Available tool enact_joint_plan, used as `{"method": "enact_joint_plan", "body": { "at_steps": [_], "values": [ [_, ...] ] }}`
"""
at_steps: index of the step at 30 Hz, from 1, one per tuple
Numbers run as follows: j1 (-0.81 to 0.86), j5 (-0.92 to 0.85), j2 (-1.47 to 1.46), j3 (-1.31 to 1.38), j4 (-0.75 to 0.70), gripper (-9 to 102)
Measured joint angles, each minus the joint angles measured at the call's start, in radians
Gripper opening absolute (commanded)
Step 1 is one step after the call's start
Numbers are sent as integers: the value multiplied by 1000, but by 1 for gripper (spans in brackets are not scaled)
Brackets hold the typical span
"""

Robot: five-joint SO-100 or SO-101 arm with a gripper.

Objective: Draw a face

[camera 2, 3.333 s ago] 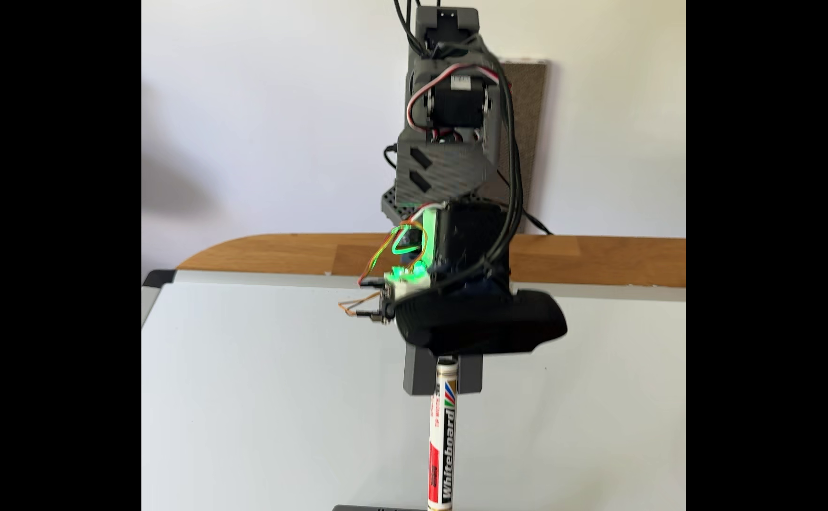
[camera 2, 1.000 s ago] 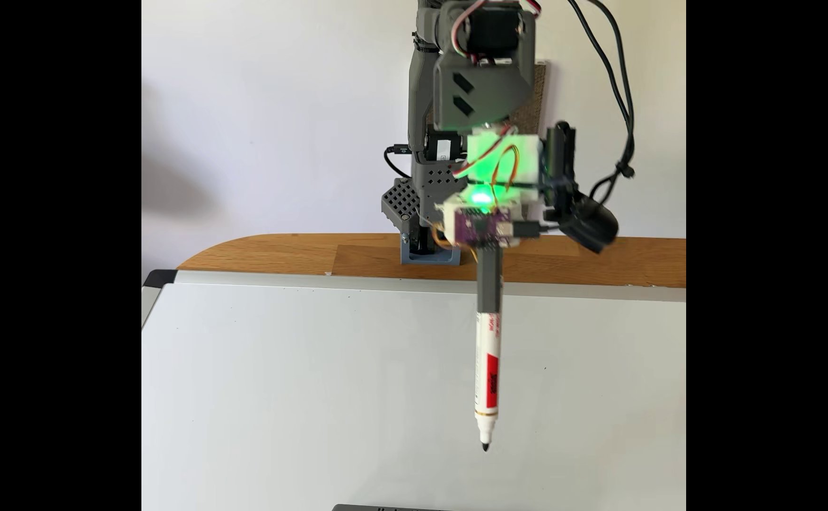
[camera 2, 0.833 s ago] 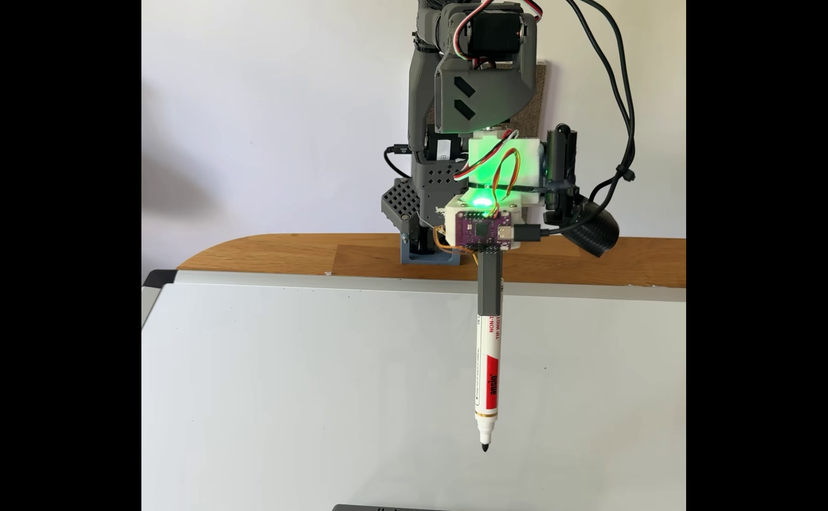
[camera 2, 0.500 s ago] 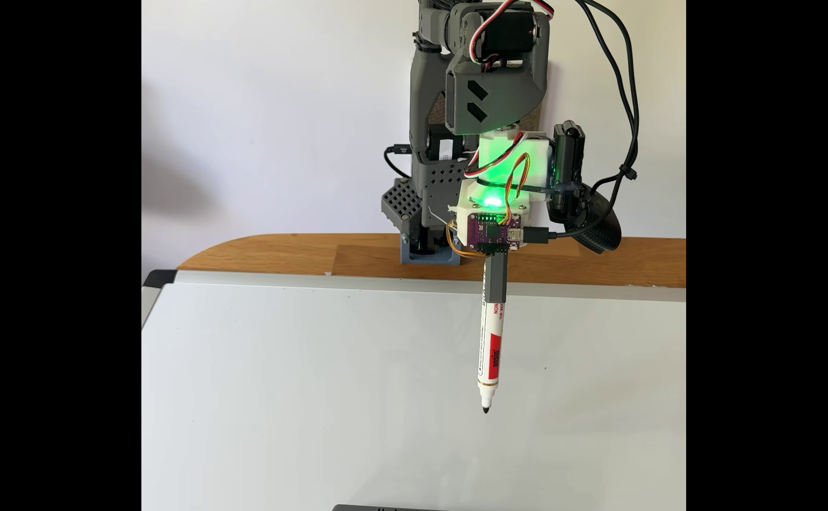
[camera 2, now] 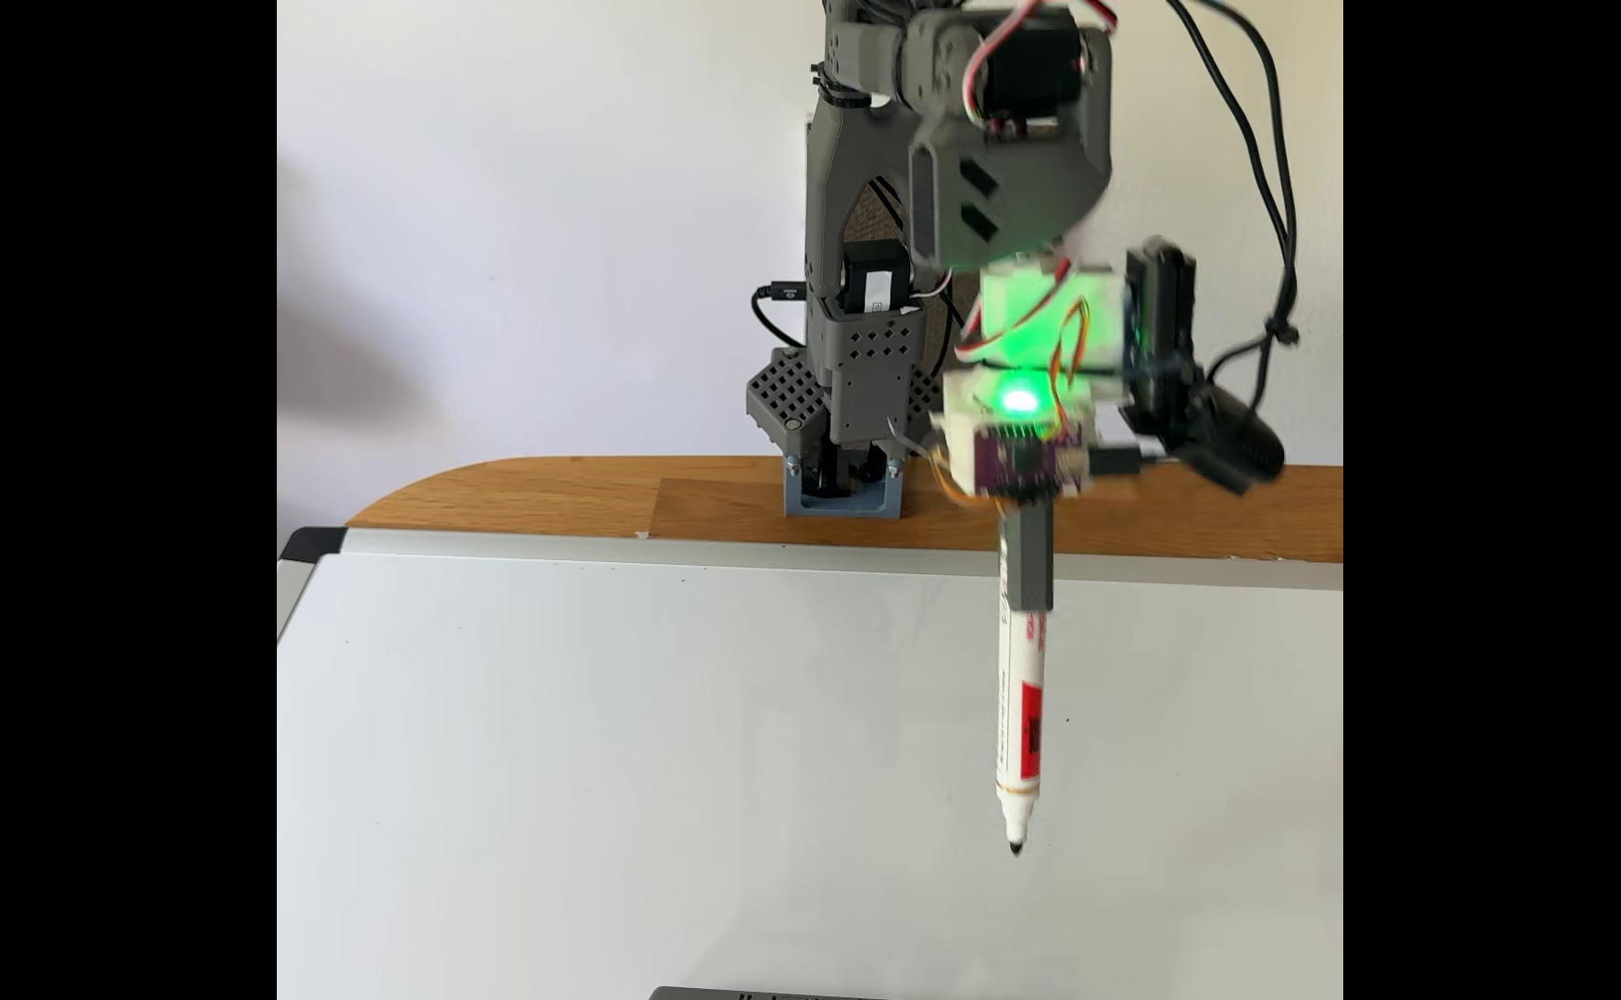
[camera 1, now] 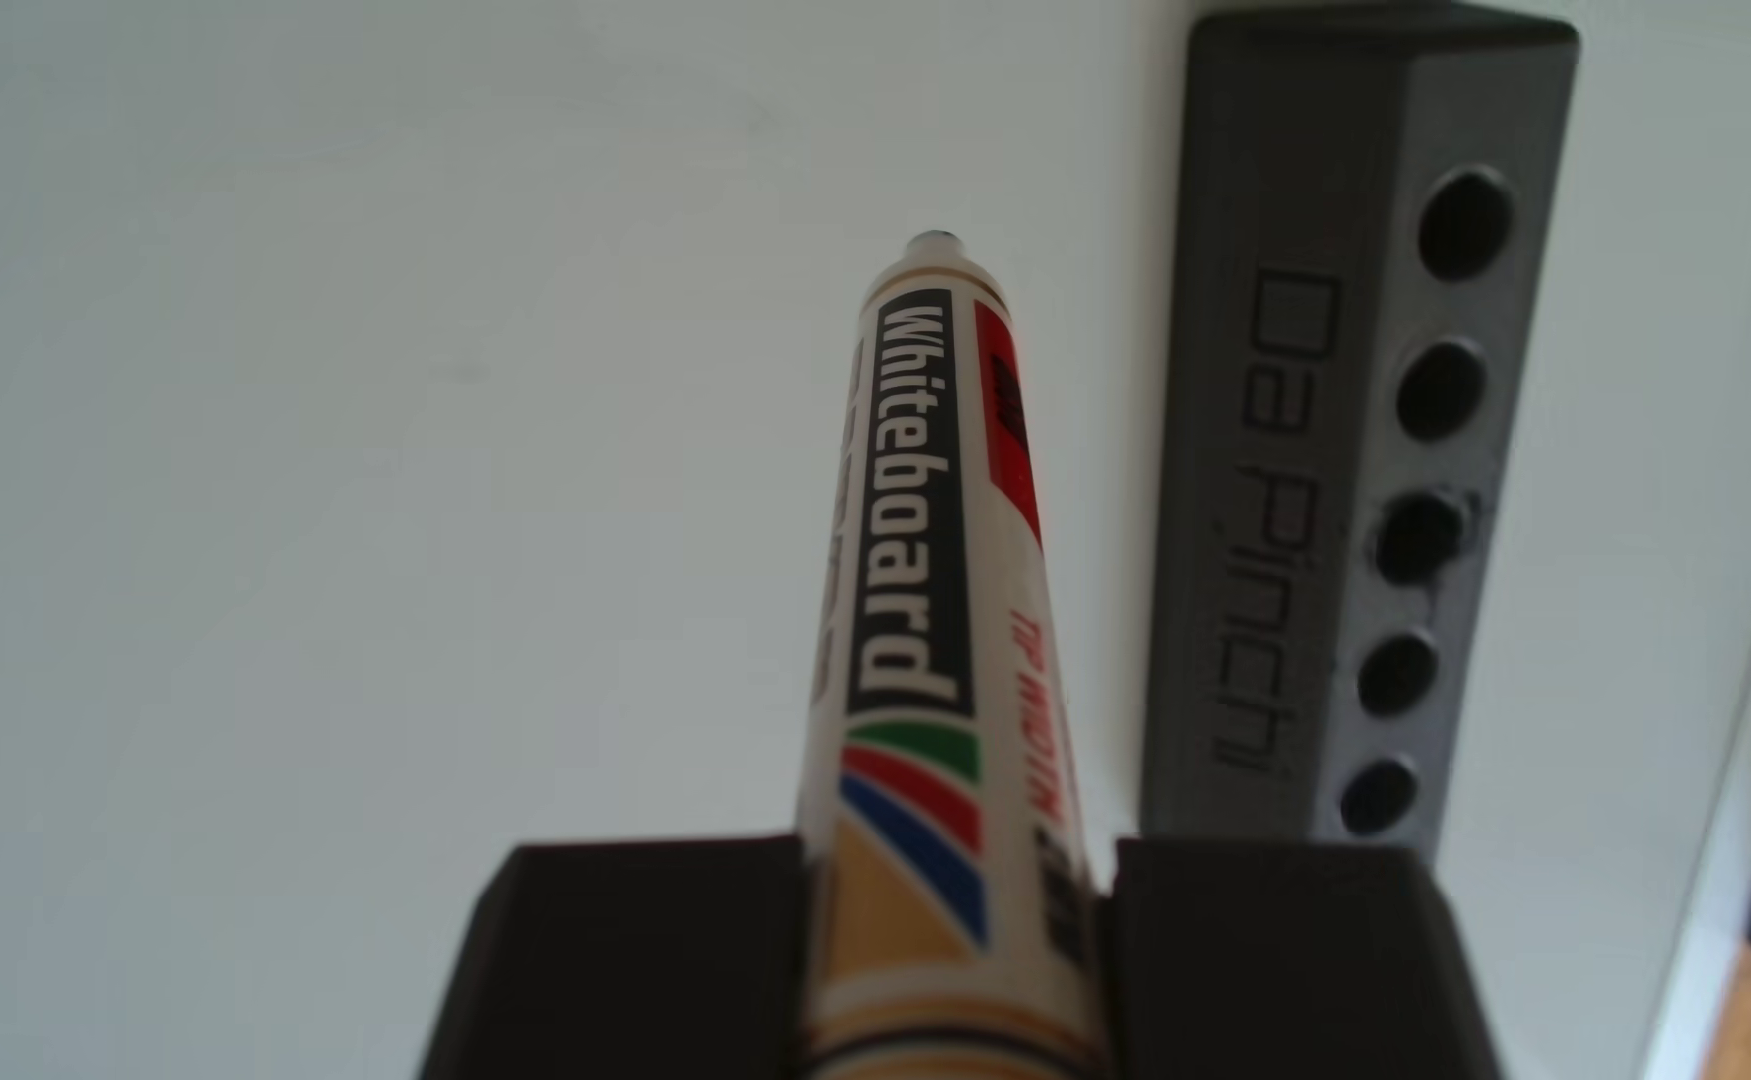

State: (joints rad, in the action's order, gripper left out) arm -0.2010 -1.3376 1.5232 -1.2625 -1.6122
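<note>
My gripper (camera 2: pixel 1025 601) is shut on a white whiteboard marker (camera 2: pixel 1020 731) that points down over the whiteboard (camera 2: pixel 595 769), right of its middle. The uncapped black tip (camera 2: pixel 1016 848) is close to the board; whether it touches I cannot tell. In the other view, the two dark fingers (camera 1: pixel 642 955) clamp the marker (camera 1: pixel 912 540) at the bottom edge, gripper (camera 1: pixel 954 862), and the barrel runs up and away over the plain white board (camera 1: pixel 331 415). The face is out of view.
A grey block (camera 1: pixel 1370 467) with several holes and engraved "Da Pinchi" lies just right of the marker in the other view; its edge (camera 2: pixel 748 992) peeks in at the bottom of the fixed view. The arm's base (camera 2: pixel 840 500) stands on the wooden table (camera 2: pixel 546 500) behind the board's frame (camera 2: pixel 595 546).
Over the last half second the wrist and marker have swung to the right in the fixed view, and the tip sits a little lower in the picture. The grip is unchanged.
</note>
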Motion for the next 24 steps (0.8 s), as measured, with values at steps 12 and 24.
{"method": "enact_joint_plan", "body": {
  "at_steps": [12,24],
  "values": [
    [0,0,-80,5,104,-1],
    [21,-28,-127,5,115,-1]
  ]
}}
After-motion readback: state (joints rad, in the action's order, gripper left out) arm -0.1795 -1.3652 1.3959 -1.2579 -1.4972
